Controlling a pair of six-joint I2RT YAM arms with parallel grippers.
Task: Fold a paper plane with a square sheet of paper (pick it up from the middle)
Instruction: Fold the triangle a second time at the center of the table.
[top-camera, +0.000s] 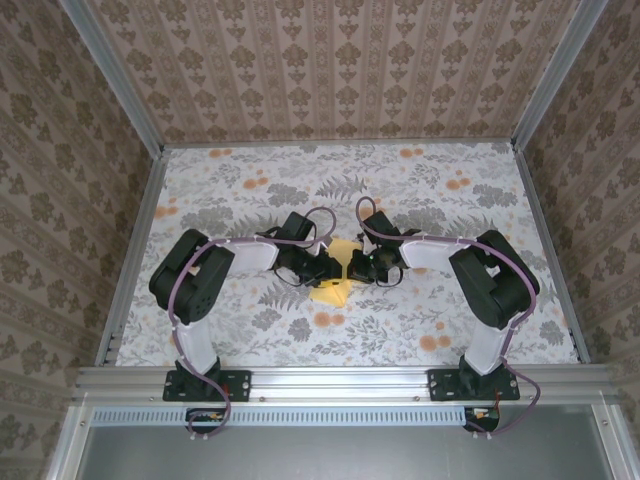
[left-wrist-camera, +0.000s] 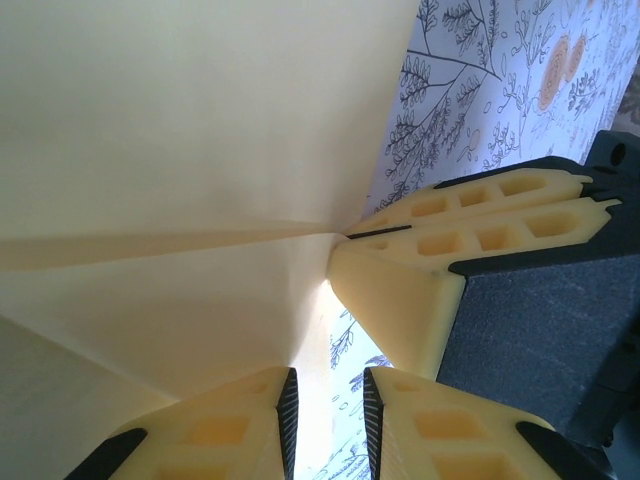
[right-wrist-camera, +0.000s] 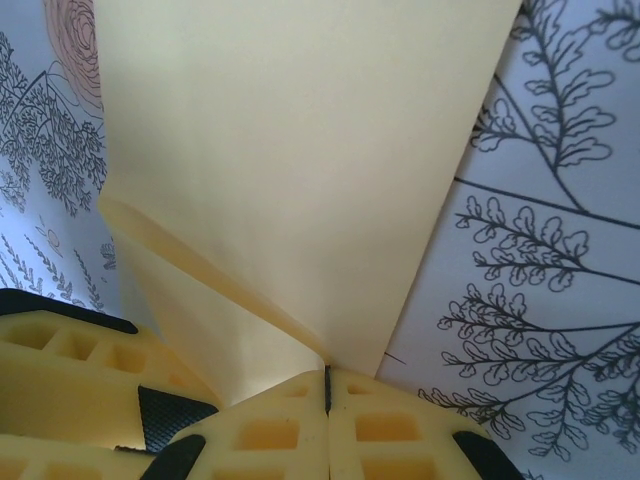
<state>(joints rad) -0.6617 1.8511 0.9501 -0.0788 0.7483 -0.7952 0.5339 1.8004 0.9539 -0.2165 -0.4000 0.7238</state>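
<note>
a: where's the right gripper (right-wrist-camera: 327, 378) at?

b: its fingers (right-wrist-camera: 390, 430) are pressed flat together, just a hairline dark seam between them, with a corner of the pale yellow sheet of paper (right-wrist-camera: 300, 150) nipped at the tips. the sheet fans out away from that gripper, with one flap folded over to the side.

a: and the left gripper (left-wrist-camera: 328, 378)?

b: nose to nose with the right gripper. its fingers (left-wrist-camera: 440, 430) sit a narrow slot apart, not closed. the paper's edge drops into the slot, but i can't tell if either pad actually touches it.

a: anything one cam gets that another doesn't?

b: the left wrist view catches the right gripper's fingers from outside, clamped on the sheet right where a crease ends. the right wrist view has the fern-printed bench (right-wrist-camera: 540, 250) beside the sheet. the overhead view has both arms bent inward, with yellow paper poking out on the far and near sides of the right gripper's tips. can't tell if it's lifted or lying flat.
</note>
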